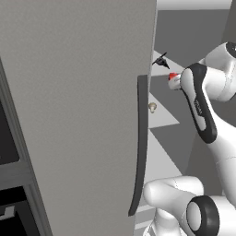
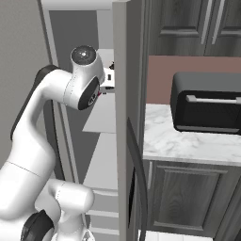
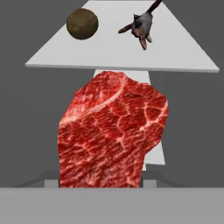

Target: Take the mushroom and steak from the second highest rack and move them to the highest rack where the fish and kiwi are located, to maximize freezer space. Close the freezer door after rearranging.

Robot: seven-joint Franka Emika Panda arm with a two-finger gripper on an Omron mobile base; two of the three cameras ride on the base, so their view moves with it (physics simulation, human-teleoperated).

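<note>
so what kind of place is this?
A rendered kitchen, at an open freezer: pale shelves hold a fish and a kiwi, the gripper holds a steak, and beside the freezer a marble counter carries a black toaster oven.

Marbled red steak held upright before highest rack bearing fish.

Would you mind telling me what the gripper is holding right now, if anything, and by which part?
The gripper is holding the steak, gripped at its lower end; the exact contact is hidden at the bottom of the hand view.
</note>
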